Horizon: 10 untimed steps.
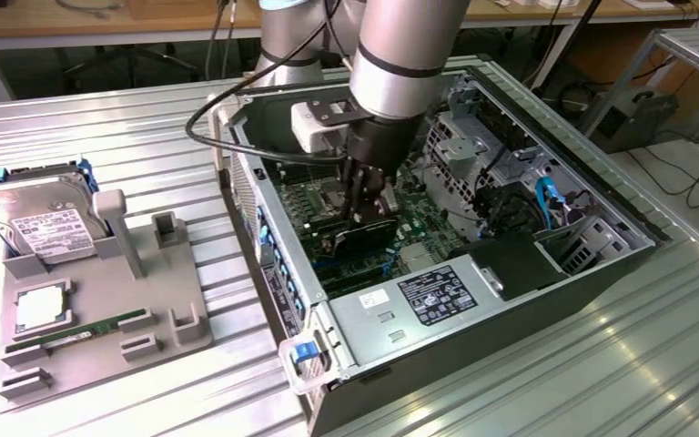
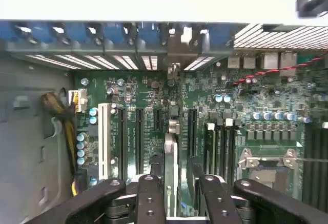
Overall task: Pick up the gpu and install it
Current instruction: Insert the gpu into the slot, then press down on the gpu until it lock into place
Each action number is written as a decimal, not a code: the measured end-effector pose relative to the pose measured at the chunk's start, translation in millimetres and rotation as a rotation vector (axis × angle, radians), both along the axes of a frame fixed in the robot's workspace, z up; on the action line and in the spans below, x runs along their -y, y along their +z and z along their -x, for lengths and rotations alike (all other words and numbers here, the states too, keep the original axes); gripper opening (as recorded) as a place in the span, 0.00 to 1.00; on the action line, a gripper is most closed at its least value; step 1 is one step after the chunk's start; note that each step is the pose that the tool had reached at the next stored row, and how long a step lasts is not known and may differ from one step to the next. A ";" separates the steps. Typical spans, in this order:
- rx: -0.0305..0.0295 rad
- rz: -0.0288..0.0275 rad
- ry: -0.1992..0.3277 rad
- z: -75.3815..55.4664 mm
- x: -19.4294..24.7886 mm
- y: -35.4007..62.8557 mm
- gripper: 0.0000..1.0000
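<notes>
Gripper point(image 2: 170, 196) sits nearest the wrist cam, fingers point(image 2: 149, 198) opening around the gpu point(image 2: 170, 167), which shows edge-on as a thin pale strip running straight away from the jaws toward the motherboard point(image 2: 154, 106). Card's long axis lines up w/ the dark expansion slots point(image 2: 138, 137), which run the same way; it hangs btwn the slots on either side, and whether its edge already touches a slot I can't tell. In the exterior view the gripper point(image 1: 368, 214) is deep inside the open pc case point(image 1: 617, 218), arm coming down from 12 o'clock, and the gpu point(image 1: 362, 238) sits right under the fingers at approx 6 o'clock of the wrist, low over the board. Card looks dark, slim, black cooler face only partly visible; bracket end not clear from here. Only one arm, so no choice of side.

Farther off, at 9 o'clock of the case, a grey fixture tray point(image 1: 106, 319) holds a hard drive point(image 1: 34, 223) w/ white label and a green RAM stick point(image 1: 83, 330), both well apart from the gripper.
</notes>
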<state>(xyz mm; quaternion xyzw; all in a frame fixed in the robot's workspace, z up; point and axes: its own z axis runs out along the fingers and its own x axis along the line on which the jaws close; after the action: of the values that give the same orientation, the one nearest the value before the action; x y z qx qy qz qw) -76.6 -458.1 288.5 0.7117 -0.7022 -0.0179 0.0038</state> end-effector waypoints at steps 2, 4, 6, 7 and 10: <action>0.0054 0.0100 0.005 6.7 -7.6 -9.9 0.11; 0.0050 0.0158 0.008 7.2 -7.6 -19.6 0.11; 0.0053 0.0154 0.009 7.1 -7.6 -19.9 0.11; 0.0056 0.0151 0.009 7.1 -7.7 -19.1 0.11; 0.0054 0.0153 0.010 6.1 -7.6 -5.0 0.11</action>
<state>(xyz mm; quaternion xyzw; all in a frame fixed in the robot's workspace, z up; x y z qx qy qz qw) -82.7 -450.5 283.5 0.7151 -0.6989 -0.0106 0.0074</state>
